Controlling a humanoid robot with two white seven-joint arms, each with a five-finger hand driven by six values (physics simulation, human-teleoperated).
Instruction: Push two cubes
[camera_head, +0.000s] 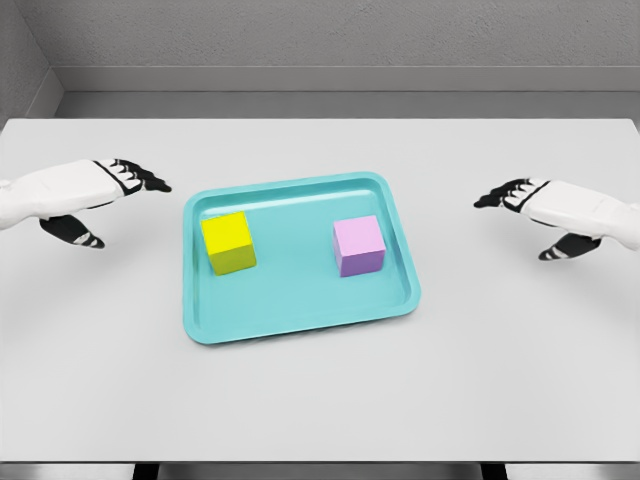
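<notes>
You have the yellow cube (228, 242) and pink cube (358, 245) well apart inside the teal tray (300, 310) on the surface (320, 400); its raised rim stands between them and each released robot hand, left (95, 190) and right (545, 210), fingers extended

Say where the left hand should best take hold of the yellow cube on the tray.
Probably from above: the yellow cube sits upright inside the teal tray, whose raised rim blocks low side approaches. Pinch its two opposite vertical faces; the left hand is open and nearest.
</notes>
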